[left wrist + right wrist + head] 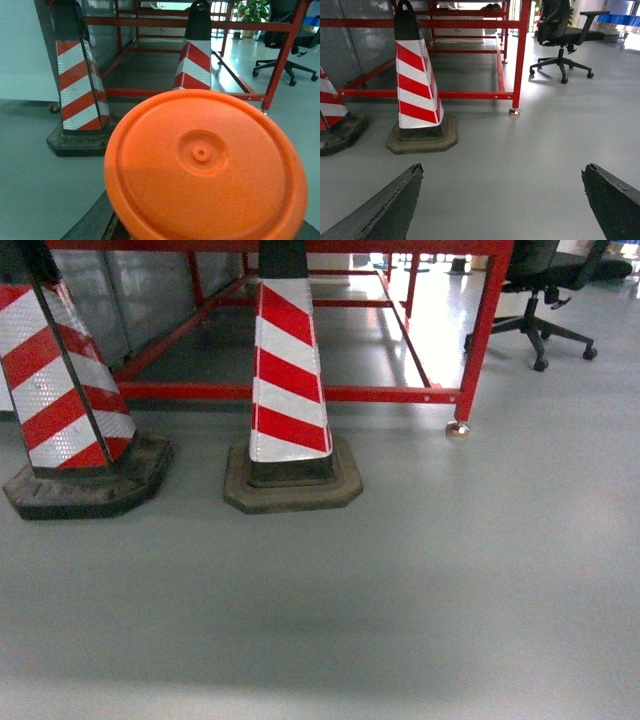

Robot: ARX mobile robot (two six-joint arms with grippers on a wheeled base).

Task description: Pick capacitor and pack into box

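A capacitor is in my left wrist view, but in none of my three views is the pale pink plastic box I am supposed to be packing it into, so I am judging that I am sitting at the carrying stage, with the picking already done.

From the head camera I am looking down at bare grey floor (pixel 400 590), with two red-and-white striped reflective traffic cones on black rubber bases, one at the left edge (pixel 70 390) and one nearer the middle (pixel 288 370). Behind them is running a red-painted steel frame (pixel 300 392) on small feet, and a black swivel office chair (pixel 540 300) is standing well apart at the upper right. No tabletop is showing anywhere.

My right gripper (pixel 502 200) is hanging over the floor with its dark jaws spread wide apart and nothing between them. On the left wrist view the capacitor, a round orange plastic lid-like disc (pixel 205 172), is filling most of the picture, close beneath the camera; only a dark edge is showing at the bottom, but the left jaws are closed on that disc and holding it.

Next I am expecting to drive or turn the base until the workstation with the box is coming into view, keeping wide of the cones and the frame.
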